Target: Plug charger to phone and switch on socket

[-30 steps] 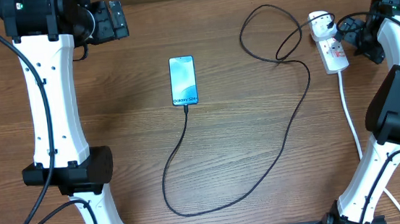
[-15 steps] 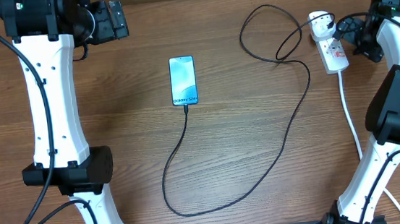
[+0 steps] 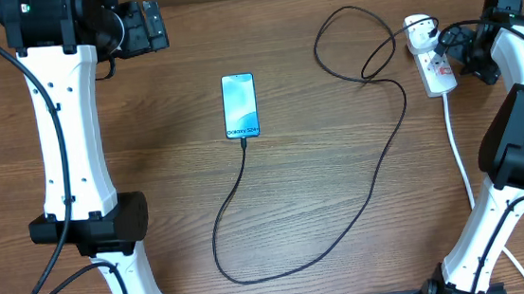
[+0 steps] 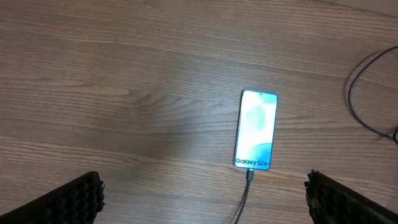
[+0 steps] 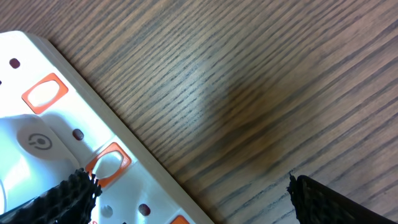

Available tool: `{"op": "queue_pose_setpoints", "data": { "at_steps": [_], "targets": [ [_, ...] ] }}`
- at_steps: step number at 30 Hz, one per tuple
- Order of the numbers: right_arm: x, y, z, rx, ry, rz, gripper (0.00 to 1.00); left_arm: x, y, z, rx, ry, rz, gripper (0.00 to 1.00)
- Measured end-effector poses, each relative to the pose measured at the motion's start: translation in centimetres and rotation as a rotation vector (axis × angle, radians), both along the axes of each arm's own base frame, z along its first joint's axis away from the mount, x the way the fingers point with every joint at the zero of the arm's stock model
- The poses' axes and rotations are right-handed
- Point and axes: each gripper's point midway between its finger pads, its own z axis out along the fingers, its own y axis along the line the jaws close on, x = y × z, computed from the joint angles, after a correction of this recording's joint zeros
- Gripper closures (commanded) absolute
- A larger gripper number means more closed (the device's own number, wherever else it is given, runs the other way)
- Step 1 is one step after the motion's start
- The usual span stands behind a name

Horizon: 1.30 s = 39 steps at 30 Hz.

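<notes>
The phone [image 3: 240, 105] lies flat mid-table, screen lit, also in the left wrist view [image 4: 255, 129]. The charger [image 3: 378, 170], a thin black cable, loops from the socket [image 3: 436, 67] across the table. Its connector tip [image 4: 250, 176] sits against the phone's bottom edge and looks plugged in. My left gripper [image 3: 151, 28] hovers open at the back left, far from the phone [image 4: 202, 208]. My right gripper [image 3: 453, 51] stands open at the socket; its left finger [image 5: 59, 202] hangs over the white block [image 5: 62, 134] near an orange switch [image 5: 109, 163].
A thick white cord [image 3: 454, 140] runs from the socket toward the front right, beside the right arm's base [image 3: 520, 158]. A white plug head [image 3: 418, 30] sits at the socket's far end. The left arm [image 3: 66, 136] stretches along the left side.
My right wrist has turned slightly beside the socket. The phone, the cable and the left arm have not moved.
</notes>
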Motion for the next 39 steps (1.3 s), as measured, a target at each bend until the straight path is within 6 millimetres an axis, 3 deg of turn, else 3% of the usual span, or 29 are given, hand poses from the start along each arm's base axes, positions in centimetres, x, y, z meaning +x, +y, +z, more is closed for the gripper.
{"op": "queue_pose_setpoints", "data": {
  "at_steps": [39],
  "targets": [
    [0.64, -0.26, 0.30, -0.011, -0.029, -0.001, 0.00, 0.00, 0.00, 0.00, 0.000, 0.000, 0.000, 0.00]
  ]
}}
